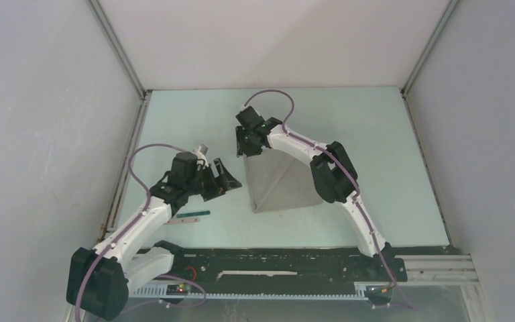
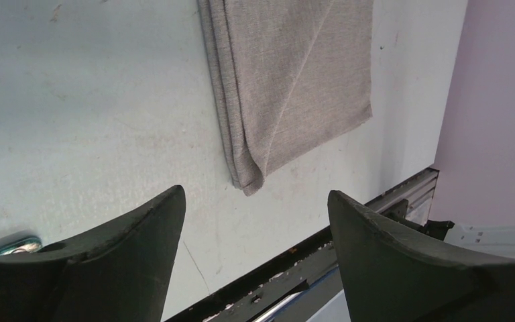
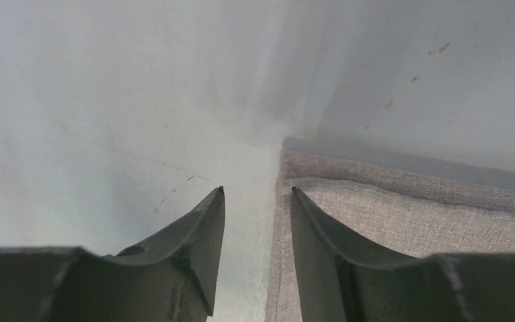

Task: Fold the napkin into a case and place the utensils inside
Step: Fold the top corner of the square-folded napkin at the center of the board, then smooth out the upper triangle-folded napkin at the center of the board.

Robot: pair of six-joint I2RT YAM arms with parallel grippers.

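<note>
The napkin (image 1: 281,184) lies folded on the pale table, a diagonal crease across its top layer, with the folded edge on its left. It also fills the top of the left wrist view, napkin (image 2: 295,80), and the right of the right wrist view, napkin (image 3: 409,215). My right gripper (image 1: 247,149) hangs over the cloth's far left corner, right gripper (image 3: 257,189), jaws parted, nothing pinched between them. My left gripper (image 1: 222,177) hovers left of the cloth, left gripper (image 2: 255,192), wide open and empty. One of the utensils, with a dark green handle (image 1: 191,215), lies by the left arm.
White walls close in the table on three sides, with a metal rail (image 1: 124,164) along the left edge. A black base plate (image 1: 275,265) runs along the near edge, also seen in the left wrist view as a base plate (image 2: 295,268).
</note>
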